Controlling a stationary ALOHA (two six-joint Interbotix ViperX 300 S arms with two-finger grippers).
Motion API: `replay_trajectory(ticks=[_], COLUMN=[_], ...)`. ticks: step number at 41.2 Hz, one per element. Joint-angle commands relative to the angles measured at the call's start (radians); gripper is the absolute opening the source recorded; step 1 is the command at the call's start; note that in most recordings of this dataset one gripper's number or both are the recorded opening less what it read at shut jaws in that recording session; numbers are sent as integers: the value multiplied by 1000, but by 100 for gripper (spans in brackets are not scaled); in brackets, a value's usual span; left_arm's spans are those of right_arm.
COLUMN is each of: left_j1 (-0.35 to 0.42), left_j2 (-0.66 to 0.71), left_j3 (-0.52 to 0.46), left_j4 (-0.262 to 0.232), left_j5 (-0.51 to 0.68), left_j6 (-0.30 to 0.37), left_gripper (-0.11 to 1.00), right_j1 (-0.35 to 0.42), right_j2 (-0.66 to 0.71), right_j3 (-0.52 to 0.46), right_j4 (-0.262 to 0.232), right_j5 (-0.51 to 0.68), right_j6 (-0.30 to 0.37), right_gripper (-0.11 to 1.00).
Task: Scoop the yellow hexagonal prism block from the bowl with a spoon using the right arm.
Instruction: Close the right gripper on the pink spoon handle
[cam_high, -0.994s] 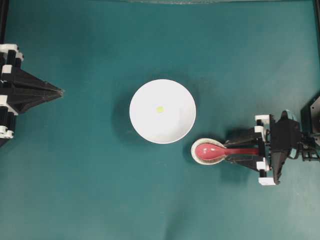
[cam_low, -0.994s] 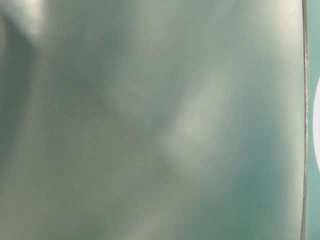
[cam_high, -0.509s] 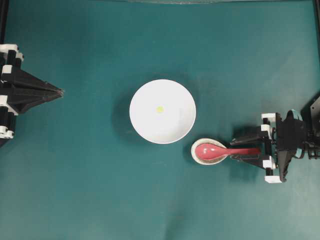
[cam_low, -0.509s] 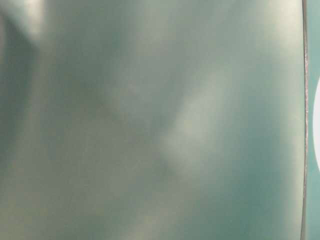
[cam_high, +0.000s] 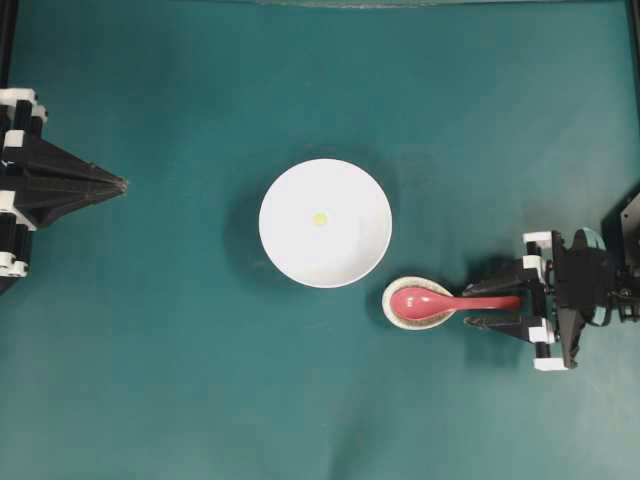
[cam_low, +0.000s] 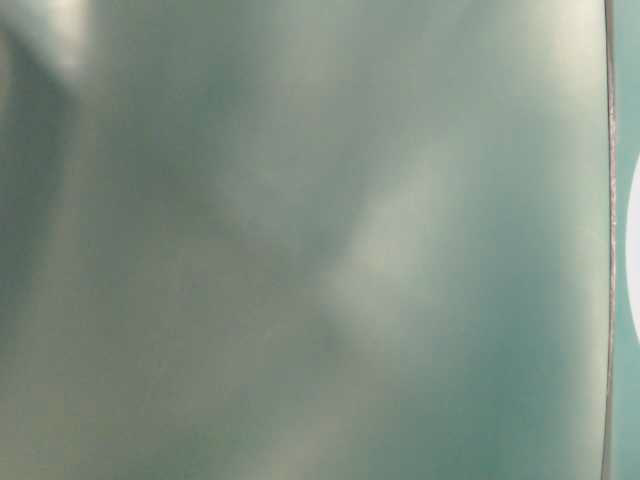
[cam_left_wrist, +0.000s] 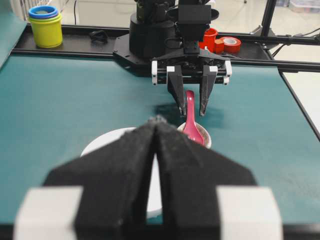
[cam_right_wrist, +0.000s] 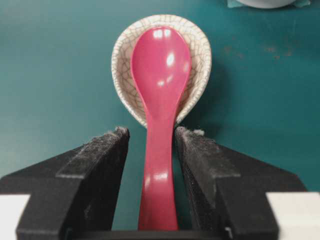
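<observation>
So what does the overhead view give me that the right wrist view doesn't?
Only overhead: the tiny yellow hexagonal block inside the large round white bowl, and the shut left tool parked at the left edge. Only the right wrist: the crackle pattern on the small off-white spoon rest, and a gap on each side between the spoon handle and the tool's pads. Both share: the pink-red soup spoon lying with its scoop in the rest, and the open right tool straddling its handle.

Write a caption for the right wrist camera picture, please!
Open right gripper straddles the pink spoon's handle, its scoop resting in the crackled spoon rest.
</observation>
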Motion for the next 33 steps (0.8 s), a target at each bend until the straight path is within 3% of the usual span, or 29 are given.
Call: replay_trajectory(ticks=[1,13,17,22,33], left_j1=[0,0,0,0,0], left_j2=[8,8,9,9,8], left_j3=[-21,-21,-21,-21,-21], left_j4=[2,2,3,2,6], left_j5=[-11,-11,-12,-12,-11], left_j6=[0,0,0,0,0], left_gripper=[0,0,0,0,0], right_j1=[5,3,3,3,-11], right_j2=[-11,-11,-11,-11,-89], right_j3=[-5,-5,-6,-9,-9], right_j4=[-2,9,18,31,31], right_j5=[-2,-6,-6,-5,0], right_j6=[-3,-3,-3,-3,-3], right_gripper=[51,48,40,23,22])
